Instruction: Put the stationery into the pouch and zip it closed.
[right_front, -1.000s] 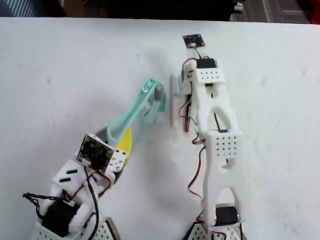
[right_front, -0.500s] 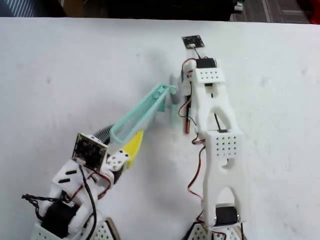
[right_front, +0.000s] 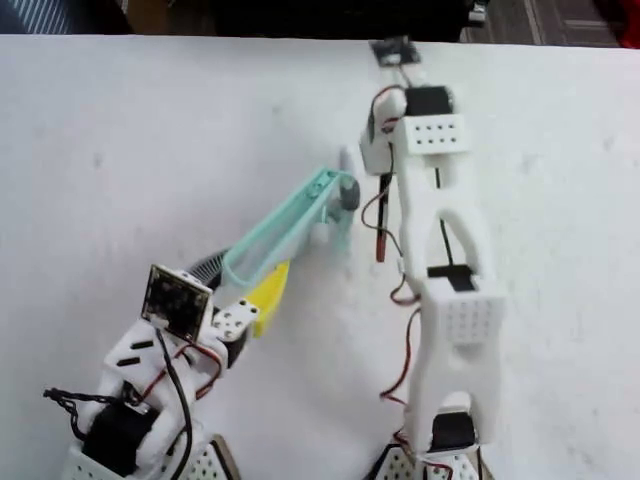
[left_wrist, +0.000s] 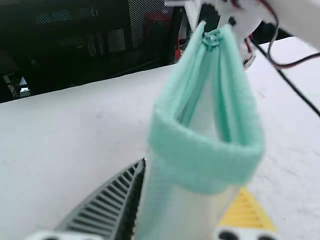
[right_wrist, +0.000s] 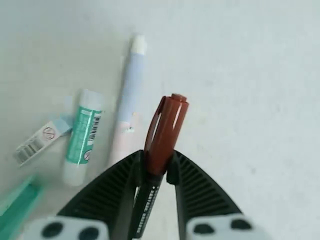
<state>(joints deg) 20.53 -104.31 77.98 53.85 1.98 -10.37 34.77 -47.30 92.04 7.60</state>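
The mint-green pouch (right_front: 285, 228) lies stretched from lower left toward the table's middle, its mouth held open (left_wrist: 200, 150). My left gripper (right_front: 237, 280) is shut on its near end, which sits between the grey and yellow fingers (left_wrist: 180, 215). My right gripper (right_wrist: 155, 170) is shut on a brown marker (right_wrist: 165, 125) and hangs just right of the pouch's far end (right_front: 377, 170), with the marker (right_front: 380, 243) pointing downward. Below it on the table lie a pale blue pen (right_wrist: 127, 100), a green-and-white glue stick (right_wrist: 82, 135) and a small white eraser (right_wrist: 42, 140).
The white table (right_front: 150, 130) has free room to the left and far right. Its far edge (right_front: 250, 36) lies close behind the right arm's wrist. Red wires (right_front: 400, 300) hang along the right arm.
The left arm swung the pouch's far end rightward, over the loose stationery. The right arm then shifted toward the far edge, carrying the marker with it.
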